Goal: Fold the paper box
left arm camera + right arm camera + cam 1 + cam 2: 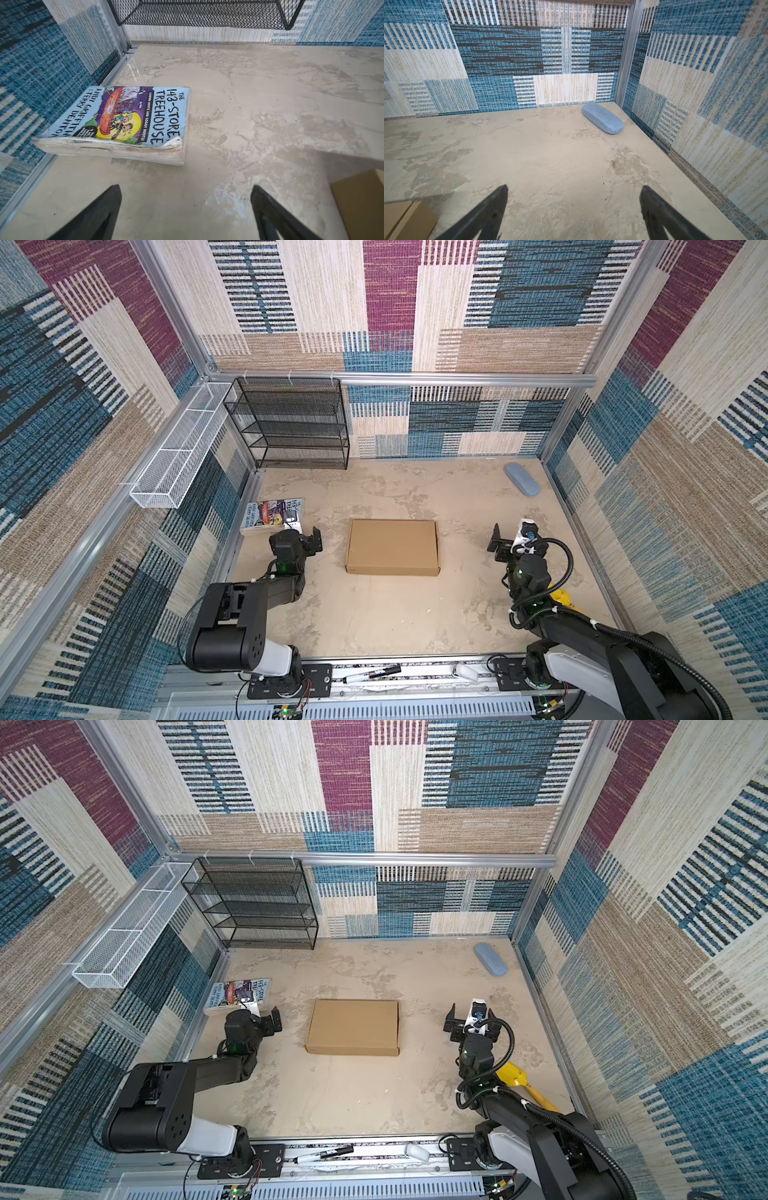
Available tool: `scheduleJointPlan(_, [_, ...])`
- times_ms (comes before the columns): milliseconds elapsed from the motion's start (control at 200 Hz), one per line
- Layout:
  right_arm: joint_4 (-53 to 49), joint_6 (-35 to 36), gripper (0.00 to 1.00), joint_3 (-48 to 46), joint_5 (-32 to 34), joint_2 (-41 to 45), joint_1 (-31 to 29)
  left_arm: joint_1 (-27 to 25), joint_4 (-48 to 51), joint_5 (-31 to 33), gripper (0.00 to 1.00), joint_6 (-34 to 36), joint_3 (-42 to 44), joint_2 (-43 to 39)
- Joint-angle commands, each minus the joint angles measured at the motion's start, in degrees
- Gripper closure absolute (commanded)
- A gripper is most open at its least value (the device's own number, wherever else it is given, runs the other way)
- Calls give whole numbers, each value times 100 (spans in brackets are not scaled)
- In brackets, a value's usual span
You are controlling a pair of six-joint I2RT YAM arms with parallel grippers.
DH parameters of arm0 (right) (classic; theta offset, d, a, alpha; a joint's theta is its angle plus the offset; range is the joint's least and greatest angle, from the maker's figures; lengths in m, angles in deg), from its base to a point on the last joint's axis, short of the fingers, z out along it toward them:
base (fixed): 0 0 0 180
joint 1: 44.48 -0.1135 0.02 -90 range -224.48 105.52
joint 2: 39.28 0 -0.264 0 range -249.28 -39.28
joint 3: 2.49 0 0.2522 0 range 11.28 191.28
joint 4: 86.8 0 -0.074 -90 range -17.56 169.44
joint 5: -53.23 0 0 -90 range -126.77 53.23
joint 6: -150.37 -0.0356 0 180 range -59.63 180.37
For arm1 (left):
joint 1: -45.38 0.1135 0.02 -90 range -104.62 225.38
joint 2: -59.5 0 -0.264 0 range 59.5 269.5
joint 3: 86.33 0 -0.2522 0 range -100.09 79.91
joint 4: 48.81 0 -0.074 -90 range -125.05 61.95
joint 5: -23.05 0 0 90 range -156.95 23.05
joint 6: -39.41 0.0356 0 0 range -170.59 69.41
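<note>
Centre of the table (374, 622): I find the paper box (392, 546) lying flat as a shallow brown mailer with its top face closed. Its long sides run left to right in both top views, and it sits apart from both arms.

Left gripper (186, 187): jaws spread wide over bare tabletop and gripping no object. It sits to the left of the box and clear of it. I note a corner of the box at the edge of the left wrist view.

Right gripper (574, 187): jaws likewise spread wide, gripping no object. It sits to the right of the box and clear of it.

Book (124, 116): flat, colourful cover up, against the left wall just beyond the left gripper.

Blue glasses case (602, 118): far right corner, well apart from the box.

Black mesh shelf (291, 423): at the back wall, left side. White mesh basket (174, 448): on the left wall.

Yellow object (513, 1075): partly hidden behind the right arm; I cannot tell what it is.

Marker (370, 674): lies on the front rail.
</note>
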Motion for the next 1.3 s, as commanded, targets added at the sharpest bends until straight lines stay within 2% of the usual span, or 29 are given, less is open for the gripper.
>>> scheduleJointPlan(0, [559, 98, 0, -11, -96, -90, 59, 29, -312, -220, 1, 128, -113, 148])
scheduleJointPlan(476, [1730, 265, 0, 287, -318, -1632, 343, 99, -277, -360, 0, 101, -133, 178])
scheduleJointPlan(596, [1485, 386, 0, 608, -331, -1910, 344, 102, -285, -361, 0, 101, -133, 176])
scheduleJointPlan(841, [2472, 803, 0, 440, -434, -2381, 388, 101, -285, -360, 0, 97, -128, 183])
scheduleJointPlan(1077, [2531, 718, 0, 403, -601, -2405, 507, 95, -294, -360, 0, 99, -123, 176])
scheduleJointPlan(1292, [2562, 390, 1, 271, -1088, -2300, 858, 100, -294, -361, 0, 101, -123, 177])
